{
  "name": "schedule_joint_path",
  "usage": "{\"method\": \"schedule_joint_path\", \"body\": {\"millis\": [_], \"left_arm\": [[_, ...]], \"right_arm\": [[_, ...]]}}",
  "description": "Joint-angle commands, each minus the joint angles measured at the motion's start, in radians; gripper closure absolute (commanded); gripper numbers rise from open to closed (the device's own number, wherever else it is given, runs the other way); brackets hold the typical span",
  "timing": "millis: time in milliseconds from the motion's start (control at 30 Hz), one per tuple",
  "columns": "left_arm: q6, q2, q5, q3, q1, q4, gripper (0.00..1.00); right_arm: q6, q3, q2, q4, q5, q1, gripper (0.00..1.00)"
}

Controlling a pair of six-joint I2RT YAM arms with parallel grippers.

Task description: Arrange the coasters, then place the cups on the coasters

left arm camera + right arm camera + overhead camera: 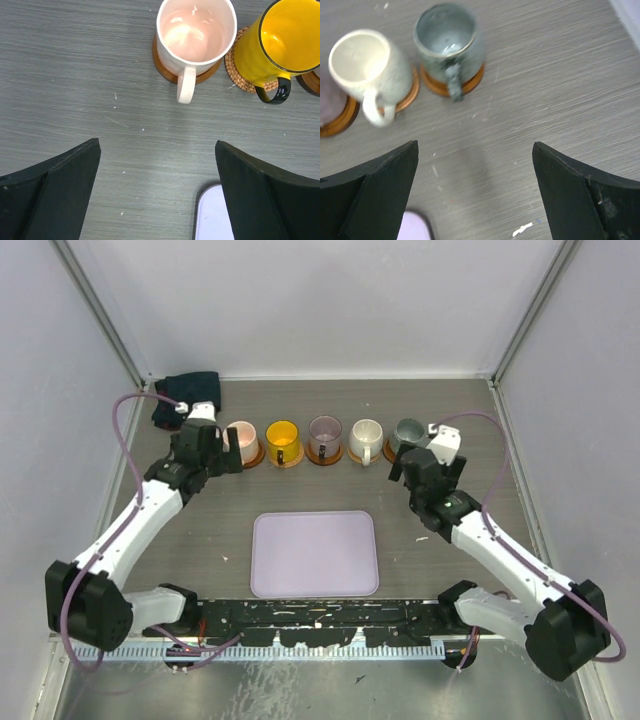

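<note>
Left gripper (157, 150), right gripper (475, 147) wide open, clear of 5 cups (325, 437)

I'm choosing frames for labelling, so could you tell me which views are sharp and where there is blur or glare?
Left wrist: sharp, table grain crisp, a bright sheen inside the pink cup. Right wrist: soft throughout, the cream cup and grey-green cup blurred at their edges. Top view: evenly lit, only faint shadows, no glare on the tray.

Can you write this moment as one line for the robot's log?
cups: all five on coasters | left gripper: open, empty, by pink cup | right gripper: open, empty, by grey-green cup
</note>
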Motion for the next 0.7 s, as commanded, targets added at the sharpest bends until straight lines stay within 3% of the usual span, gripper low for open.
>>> {"method": "schedule_joint_path", "body": {"millis": [0, 200, 400, 667], "left_arm": [[-0.024, -0.103, -0.054, -0.030, 0.005, -0.054, 0.02], [-0.075, -0.181, -0.058, -0.037, 0.005, -0.155, 0.02], [-0.101, -0.240, -0.046, -0.032, 0.005, -0.258, 0.02], [-0.173, -0.392, -0.178, -0.071, 0.004, -0.339, 0.02]], "right_arm": [[-0.009, -0.031, -0.102, 0.087, -0.005, -0.112, 0.00], [0.023, -0.111, -0.294, 0.115, 0.014, -0.254, 0.00], [0.034, -0.146, -0.423, 0.108, 0.046, -0.262, 0.00], [0.028, -0.139, -0.460, 0.095, 0.046, -0.262, 0.00]]}}
